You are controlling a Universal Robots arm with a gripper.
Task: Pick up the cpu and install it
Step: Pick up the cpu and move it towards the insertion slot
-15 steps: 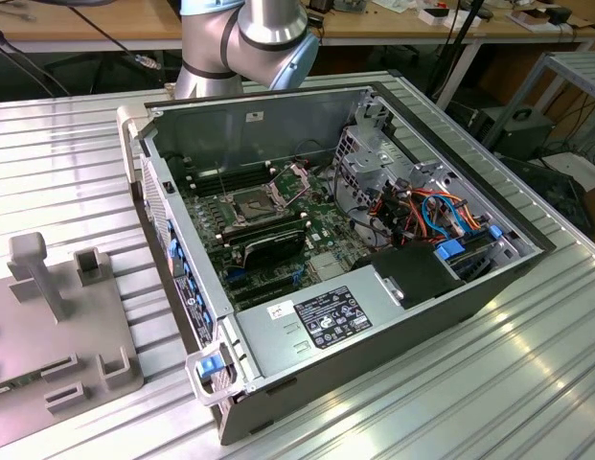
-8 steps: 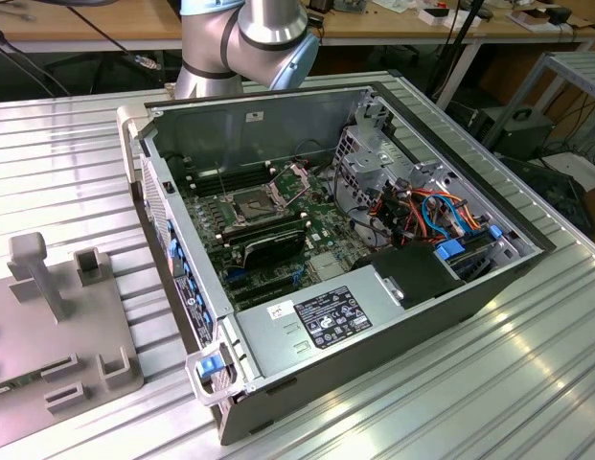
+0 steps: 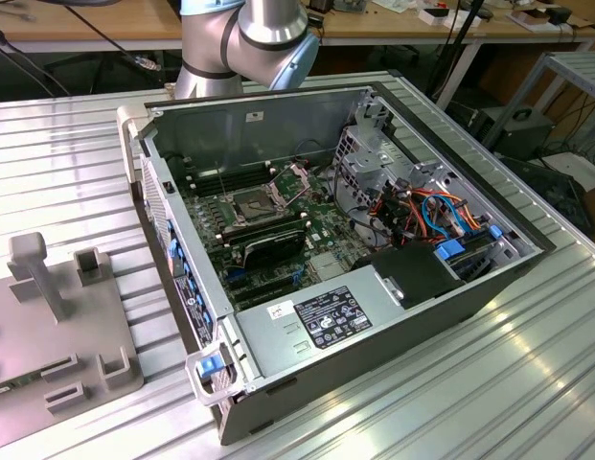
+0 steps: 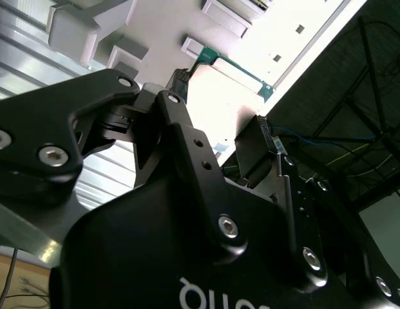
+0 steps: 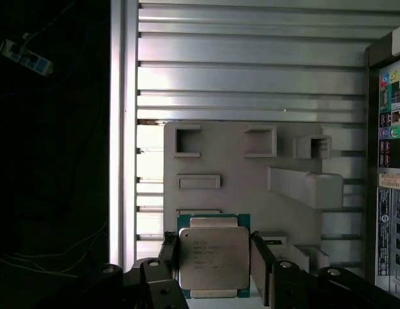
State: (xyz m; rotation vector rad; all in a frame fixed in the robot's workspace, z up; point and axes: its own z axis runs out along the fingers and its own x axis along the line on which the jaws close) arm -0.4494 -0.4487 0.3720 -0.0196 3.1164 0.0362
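Observation:
The cpu (image 5: 214, 257), a flat square chip with a silver-grey top and green rim, sits between my gripper's (image 5: 212, 252) two dark fingers (image 5: 259, 256), which press on its opposite edges. It looks lifted above the grey fixture plate (image 5: 238, 193). In the second wrist view the gripper (image 4: 225, 103) shows from behind, with the cpu's green edge (image 4: 235, 67) between the fingertips. In the exterior view the open computer case (image 3: 393, 307) lies on the table, and its dark cpu socket (image 3: 251, 204) has its metal plate hinged up.
The fixture plate (image 3: 38, 326) with raised holders and a post lies at the exterior view's left, beside the case. The ribbed metal table (image 3: 469, 402) carries both. Inside the case are memory sticks (image 3: 268, 244), cables (image 3: 422, 206) and a power supply (image 3: 326, 316). The arm's base (image 3: 240, 38) stands behind.

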